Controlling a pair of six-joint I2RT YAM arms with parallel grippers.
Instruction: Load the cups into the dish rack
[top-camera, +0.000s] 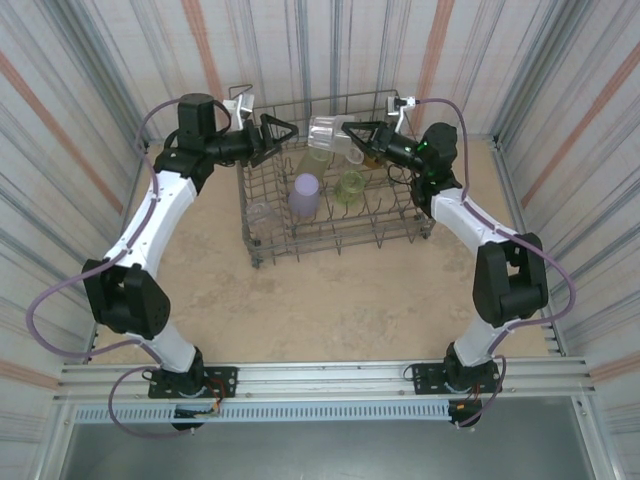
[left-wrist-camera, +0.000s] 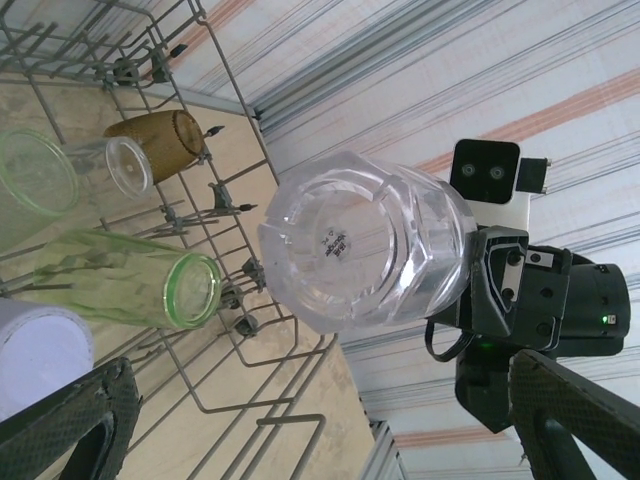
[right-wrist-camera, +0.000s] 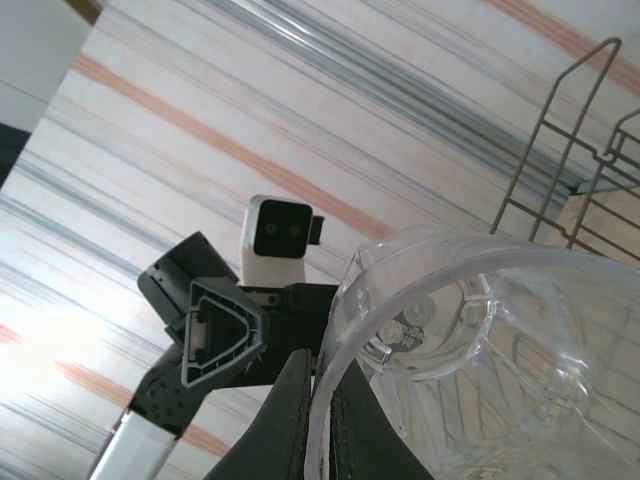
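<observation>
A clear cup (top-camera: 328, 130) hangs on its side above the back of the dish rack (top-camera: 335, 235), with my right gripper (top-camera: 354, 135) shut on its rim. In the right wrist view the two fingers (right-wrist-camera: 300, 420) pinch the rim of this clear cup (right-wrist-camera: 470, 360), one inside and one outside. My left gripper (top-camera: 277, 136) stands open just left of the cup, facing its base (left-wrist-camera: 365, 240); nothing is between its fingers (left-wrist-camera: 70, 425). In the rack sit a lavender cup (top-camera: 305, 193), two yellow-green cups (top-camera: 350, 185) (top-camera: 318, 156), an amber cup (left-wrist-camera: 160, 140) and a clear cup (top-camera: 260, 213).
The rack stands on a tan tabletop (top-camera: 330, 300) with striped walls close behind and on both sides. Its tall wire sides (right-wrist-camera: 580, 150) rise near both grippers. A metal rail (top-camera: 320, 378) runs along the near edge at the arm bases.
</observation>
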